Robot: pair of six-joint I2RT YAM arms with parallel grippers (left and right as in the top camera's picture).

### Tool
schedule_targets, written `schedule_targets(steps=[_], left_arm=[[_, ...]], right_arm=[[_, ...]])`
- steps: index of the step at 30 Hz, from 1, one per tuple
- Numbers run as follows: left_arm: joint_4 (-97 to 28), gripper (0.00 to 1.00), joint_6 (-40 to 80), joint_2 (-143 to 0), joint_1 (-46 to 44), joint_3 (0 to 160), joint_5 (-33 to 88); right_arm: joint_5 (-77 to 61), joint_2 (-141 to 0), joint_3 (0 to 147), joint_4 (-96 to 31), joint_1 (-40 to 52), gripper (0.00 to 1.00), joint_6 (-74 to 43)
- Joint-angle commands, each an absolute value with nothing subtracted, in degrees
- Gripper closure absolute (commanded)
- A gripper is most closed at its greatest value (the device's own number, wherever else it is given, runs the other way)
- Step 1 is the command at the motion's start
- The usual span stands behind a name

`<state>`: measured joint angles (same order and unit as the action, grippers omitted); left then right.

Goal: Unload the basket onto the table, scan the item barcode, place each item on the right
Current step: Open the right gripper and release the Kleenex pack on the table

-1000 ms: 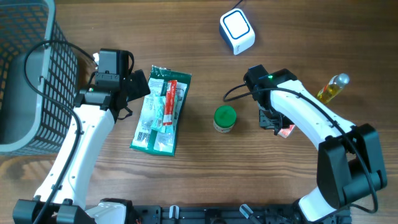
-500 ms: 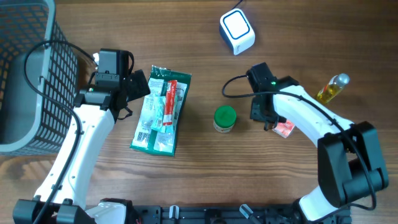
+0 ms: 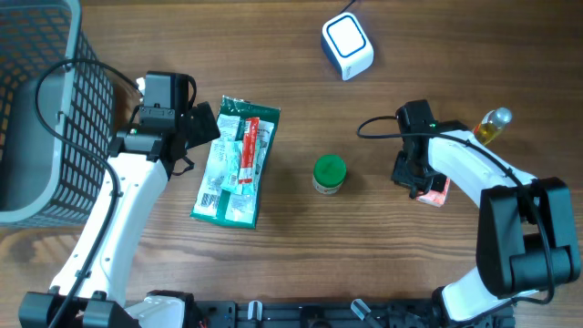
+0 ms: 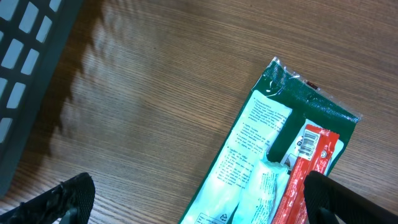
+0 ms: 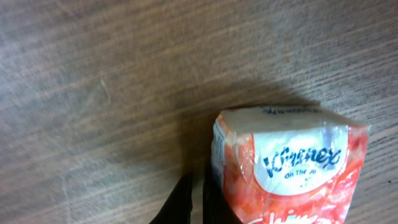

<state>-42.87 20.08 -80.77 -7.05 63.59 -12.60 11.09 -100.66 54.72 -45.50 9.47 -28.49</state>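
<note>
An orange and white tissue pack (image 5: 289, 168) lies on the wooden table, also seen at the right in the overhead view (image 3: 434, 191). My right gripper (image 5: 198, 190) is shut, its dark fingers (image 5: 180, 202) pressed together against the pack's left side with nothing between them. The white and blue scanner (image 3: 347, 46) sits at the top centre. My left gripper (image 4: 199, 202) hangs wide open over the upper end of a green packet (image 4: 280, 155) with a pale sachet and a red stick on top. From overhead, this gripper (image 3: 202, 128) sits at the packet's (image 3: 235, 160) left edge.
A green-lidded jar (image 3: 329, 174) stands between the packet and the right arm. A yellow oil bottle (image 3: 487, 128) lies at the far right. A dark plastic basket (image 3: 41, 100) fills the left edge, beside the left arm.
The right arm has swung to the right and the tissue pack has shifted right with it. The left arm has not moved.
</note>
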Motion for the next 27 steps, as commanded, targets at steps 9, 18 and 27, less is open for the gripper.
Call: schedule_targets(steps=[9,18,27], left_arm=[[-42.74,0.0,19.97,-80.9,-6.85,63.96,-13.34],[-42.74,0.0,19.97,-80.9,-6.85,63.96,-13.32],[-42.74,0.0,19.97,-80.9,-6.85,63.96,-13.32]], right_arm=[[-21.41,-85.54,59.68,-44.56,9.45,0.09,-19.7],[-22.61,-85.78,58.96,-44.36,9.45,0.0,-19.7],[-22.61,-85.82,58.81,-44.18,9.47,0.05,-20.05]])
